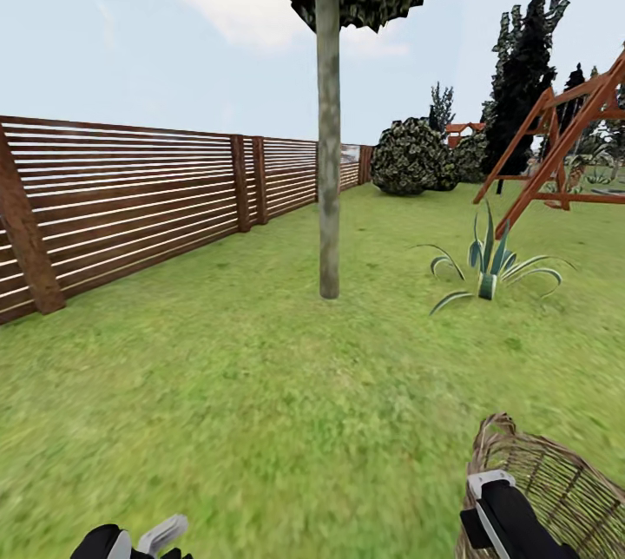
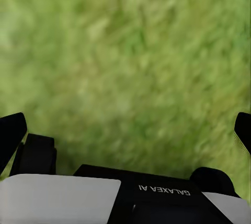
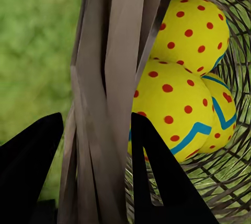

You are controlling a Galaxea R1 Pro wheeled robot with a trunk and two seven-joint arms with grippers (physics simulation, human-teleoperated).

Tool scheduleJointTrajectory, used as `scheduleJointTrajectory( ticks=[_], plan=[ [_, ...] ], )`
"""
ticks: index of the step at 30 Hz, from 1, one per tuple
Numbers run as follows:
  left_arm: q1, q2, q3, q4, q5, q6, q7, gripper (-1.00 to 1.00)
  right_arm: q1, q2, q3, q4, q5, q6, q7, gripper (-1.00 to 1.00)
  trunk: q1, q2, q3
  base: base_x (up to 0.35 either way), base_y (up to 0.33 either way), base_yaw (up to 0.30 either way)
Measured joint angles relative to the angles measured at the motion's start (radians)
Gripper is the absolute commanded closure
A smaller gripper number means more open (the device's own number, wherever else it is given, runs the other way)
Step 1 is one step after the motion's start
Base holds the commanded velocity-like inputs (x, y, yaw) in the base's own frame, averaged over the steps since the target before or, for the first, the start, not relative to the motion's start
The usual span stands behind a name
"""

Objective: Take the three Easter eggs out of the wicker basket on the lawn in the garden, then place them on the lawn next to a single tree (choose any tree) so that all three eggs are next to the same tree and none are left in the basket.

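Your right gripper pinches the brown wicker basket rim. Three yellow eggs with red dots sit inside. Your left gripper is wide open over grass.

Surface: the lawn, mottled green grass, flat, running back to the fence.
Basket: the wicker basket hangs above the grass, its rim wall between the right gripper fingers, one finger outside the wall and one inside.
Tree: the tree trunk rises from the grass well ahead of both grippers, nearer the left gripper's side than the basket is.
Plant: a spiky striped plant stands on the grass ahead of the right gripper, beyond the basket.
Swing frame: its legs stand farther off on that side.
Bush: a round dark bush at the far end.
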Motion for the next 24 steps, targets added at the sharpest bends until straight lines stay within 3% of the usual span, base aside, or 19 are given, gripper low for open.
scheduleJointTrajectory(
  ticks=[15,24],
  plan=[
    [0.0,0.0,0.0,0.0,0.0,0.0,0.0,-1.0,0.0,0.001,0.0,0.003,0.002,0.0,0.0,1.0,0.0,0.0,0.0,0.332,0.097,0.0],
    [0.0,0.0,0.0,0.0,0.0,0.0,0.0,-1.0,0.0,0.002,0.0,0.003,0.002,0.0,0.0,1.0,0.0,0.0,0.0,0.337,0.006,0.0]
  ],
)
